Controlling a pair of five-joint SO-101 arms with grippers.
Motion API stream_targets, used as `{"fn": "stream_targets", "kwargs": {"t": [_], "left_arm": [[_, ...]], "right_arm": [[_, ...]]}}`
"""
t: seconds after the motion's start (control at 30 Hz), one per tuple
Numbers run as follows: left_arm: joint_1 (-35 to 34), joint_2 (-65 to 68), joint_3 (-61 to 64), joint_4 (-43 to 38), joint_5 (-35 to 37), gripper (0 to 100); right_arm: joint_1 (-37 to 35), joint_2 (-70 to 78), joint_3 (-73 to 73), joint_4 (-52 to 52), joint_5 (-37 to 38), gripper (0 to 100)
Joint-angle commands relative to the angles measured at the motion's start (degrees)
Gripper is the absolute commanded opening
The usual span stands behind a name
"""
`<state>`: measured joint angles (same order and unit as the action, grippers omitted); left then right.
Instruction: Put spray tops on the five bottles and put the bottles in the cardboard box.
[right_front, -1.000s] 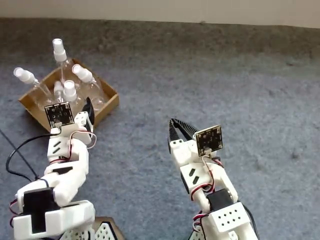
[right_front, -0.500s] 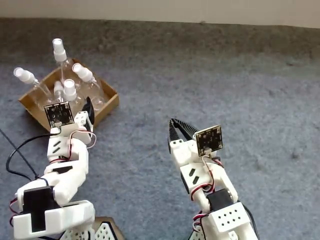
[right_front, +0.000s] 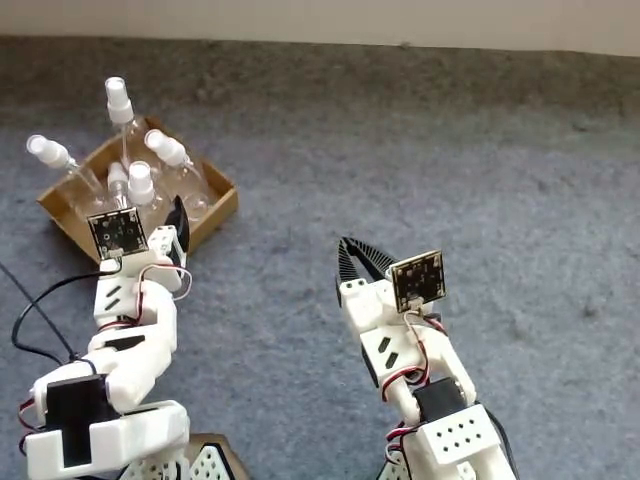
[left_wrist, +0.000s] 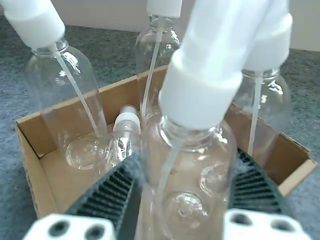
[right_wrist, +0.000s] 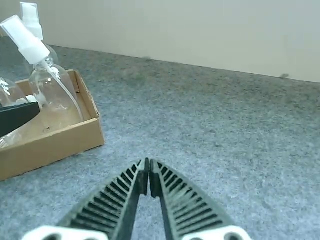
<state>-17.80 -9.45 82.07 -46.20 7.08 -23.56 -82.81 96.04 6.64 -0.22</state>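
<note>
My left fingers (left_wrist: 112, 192) are clamped on a bottle (left_wrist: 190, 165). It stands upright, spray top (left_wrist: 210, 65) uppermost, inside the cardboard box (left_wrist: 30, 160) by its near wall. I cannot tell whether its base rests. My right fingers (right_wrist: 125, 195) are pressed together over the bench (right_wrist: 225, 125), well apart.

Worktop (right_front: 450, 150): grey, carpet-like cover with a short mottled nap, running across the whole high view. It has a darker band along the far edge and lighter grey toward the near side. There is a faint darker smudge (right_front: 590, 308) near the right edge. Wall (right_front: 400, 20): plain pale beige, and it meets the worktop's far edge in a straight line. In the right wrist view the same wall stands behind the grey surface, with a small dark speck (right_wrist: 284, 76) right at the seam where they meet. Light is even, with no hard shadows on the cover.
</note>
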Motion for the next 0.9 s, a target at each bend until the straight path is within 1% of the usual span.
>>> {"fn": "stream_targets", "kwargs": {"t": [0.0, 0.7, 0.77, 0.87], "left_arm": [[-0.6, 0.2, 0.9, -0.3, -2.9, 13], [-1.0, 0.3, 1.3, -0.3, -3.3, 13], [-1.0, 0.3, 1.9, -0.3, -3.3, 15], [-1.0, 0.3, 2.9, -0.3, -3.3, 20]], "right_arm": [[-0.4, -0.3, 6.8, 0.1, 0.6, 0.5], [-0.4, -0.2, 6.8, 0.1, 0.7, 0.5], [-0.4, -0.2, 6.8, 0.1, 0.7, 0.5], [-0.4, -0.2, 6.8, 0.1, 0.7, 0.5]]}}
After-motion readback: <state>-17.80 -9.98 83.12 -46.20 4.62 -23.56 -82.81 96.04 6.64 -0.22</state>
